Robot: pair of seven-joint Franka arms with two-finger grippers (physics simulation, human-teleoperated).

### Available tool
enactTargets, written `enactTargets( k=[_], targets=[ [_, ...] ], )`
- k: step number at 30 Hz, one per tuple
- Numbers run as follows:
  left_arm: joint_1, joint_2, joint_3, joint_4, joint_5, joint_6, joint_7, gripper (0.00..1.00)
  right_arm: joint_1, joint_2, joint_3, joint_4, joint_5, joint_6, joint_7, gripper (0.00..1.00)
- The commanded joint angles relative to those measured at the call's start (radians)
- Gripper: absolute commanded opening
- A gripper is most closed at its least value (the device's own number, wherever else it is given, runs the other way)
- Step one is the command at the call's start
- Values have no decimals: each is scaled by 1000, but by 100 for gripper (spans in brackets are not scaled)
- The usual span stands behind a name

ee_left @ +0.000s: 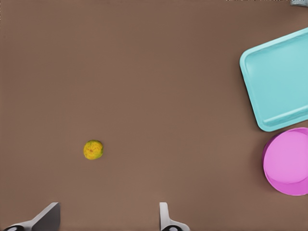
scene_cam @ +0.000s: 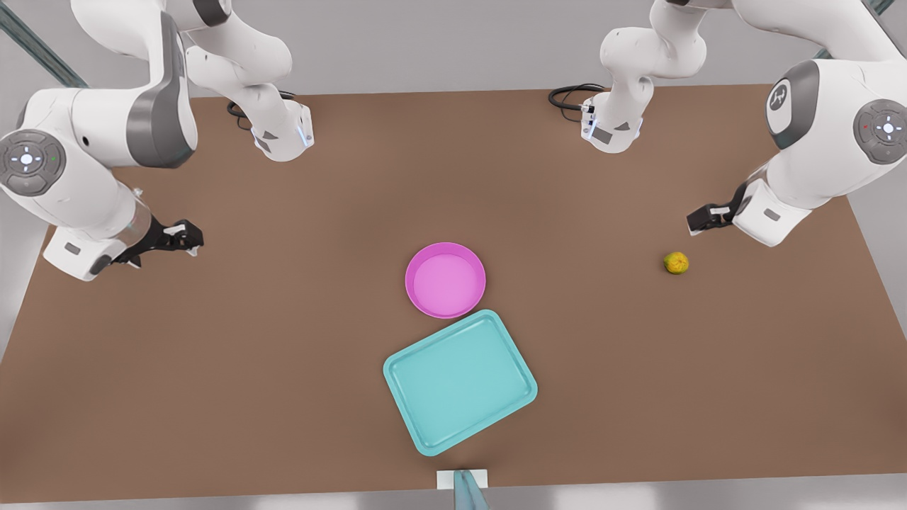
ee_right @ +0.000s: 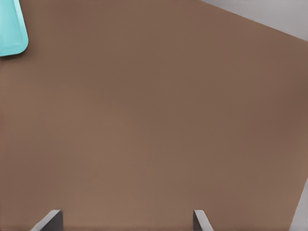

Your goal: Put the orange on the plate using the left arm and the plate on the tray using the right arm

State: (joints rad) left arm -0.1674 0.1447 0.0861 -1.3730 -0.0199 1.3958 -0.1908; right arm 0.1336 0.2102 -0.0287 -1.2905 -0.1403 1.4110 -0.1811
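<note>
Both grippers gape empty — left gripper (scene_cam: 698,223) near the orange (scene_cam: 677,263), right gripper (scene_cam: 186,237) by the table's (scene_cam: 212,354) opposite edge; plate (scene_cam: 446,279) touches the tray (scene_cam: 460,381), which lies askew to the table's edges.

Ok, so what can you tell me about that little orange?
The orange is a small round fruit, yellow-orange with a greenish patch and bumpy skin. It sits alone on the brown table, touching nothing else, towards the front view's right, well apart from the pink plate. The left gripper hovers close by, open and empty.
</note>
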Motion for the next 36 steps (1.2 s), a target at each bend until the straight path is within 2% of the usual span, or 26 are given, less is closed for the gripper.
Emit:
enactTargets(
  k=[1, 2, 3, 4, 6, 9, 15, 27, 36],
  targets=[
    [2, 0, 1, 0, -3, 6, -87, 100, 0, 1, 0, 0, 1, 3, -58, 100],
    [2, 0, 3, -6, 0, 8, -104, 100, 0, 3, 0, 0, 1, 3, -58, 100],
    [8, 12, 15, -76, 3, 22, -113, 100, 0, 5, 1, 0, 2, 3, -58, 100],
    [25, 35, 46, -237, 11, 153, -107, 100, 0, 11, 1, 0, 2, 3, -60, 100],
    [42, 53, 144, -546, 11, 610, 92, 100, 1, 17, 1, 0, 2, 3, -60, 100],
    [95, 102, 169, -733, 2, 865, 143, 100, 3, 23, 1, 0, 4, 2, -58, 100],
    [123, 122, 184, -828, 3, 874, 439, 100, 4, 31, 1, -13, 5, 2, -58, 100],
    [128, 216, 142, -842, -20, 873, 373, 100, -2, 92, 1, 5, 4, -38, -64, 100],
    [132, 266, 146, -839, -17, 888, 373, 100, -66, 132, 0, -4, -1, -83, -52, 100]
  ],
)
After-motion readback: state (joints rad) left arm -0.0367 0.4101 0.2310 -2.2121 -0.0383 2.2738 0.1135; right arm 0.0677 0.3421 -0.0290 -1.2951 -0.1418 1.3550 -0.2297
